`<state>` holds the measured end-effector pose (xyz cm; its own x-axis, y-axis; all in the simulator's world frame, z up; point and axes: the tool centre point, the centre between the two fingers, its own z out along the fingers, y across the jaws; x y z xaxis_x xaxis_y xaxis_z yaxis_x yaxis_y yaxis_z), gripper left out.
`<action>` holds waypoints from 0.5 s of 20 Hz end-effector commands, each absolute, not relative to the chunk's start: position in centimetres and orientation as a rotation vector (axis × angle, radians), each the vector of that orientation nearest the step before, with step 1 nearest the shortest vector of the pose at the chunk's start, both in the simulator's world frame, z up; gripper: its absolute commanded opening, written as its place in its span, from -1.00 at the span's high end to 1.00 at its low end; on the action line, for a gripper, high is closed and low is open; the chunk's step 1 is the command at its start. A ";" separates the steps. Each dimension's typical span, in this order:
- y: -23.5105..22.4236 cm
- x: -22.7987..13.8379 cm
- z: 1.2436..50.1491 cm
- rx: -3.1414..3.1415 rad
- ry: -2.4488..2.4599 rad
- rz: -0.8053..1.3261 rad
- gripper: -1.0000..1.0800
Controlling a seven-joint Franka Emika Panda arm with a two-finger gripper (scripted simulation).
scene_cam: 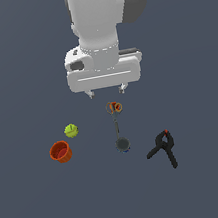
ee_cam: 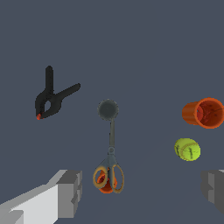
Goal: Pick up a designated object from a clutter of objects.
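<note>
Over on the dark surface (scene_cam: 215, 183), toward the exterior view's right: black spring clamp (scene_cam: 163, 148), handles splayed, little red jaw tip showing, lying alone and well apart from everything else. Nothing touching it. No visible edges or corners on the surface, so can't place it that way.

Up above the clutter: pincer (scene_cam: 107, 91) hanging wide open, holding nothing, fingers (ee_cam: 65, 192) spread far apart in the wrist view. Roughly over the orange-handled scissors (scene_cam: 114, 111), not over the clamp.

Just past the scissors' tip: small dark round disc (scene_cam: 123, 143). Off to the exterior view's left: yellow-green ball (scene_cam: 71, 131) just beside the orange-red cup (scene_cam: 61, 152), cup standing upright.
</note>
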<state>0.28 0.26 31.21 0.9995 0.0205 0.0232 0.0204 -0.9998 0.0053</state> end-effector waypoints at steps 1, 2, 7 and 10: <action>0.3 0.3 31.2 3.136 0.032 0.036 -0.92; 0.3 0.3 31.2 3.136 0.034 0.035 -0.92; 1.6 0.1 30.0 3.118 0.091 0.002 -0.92; 2.2 -0.1 29.6 3.109 0.123 -0.014 -0.92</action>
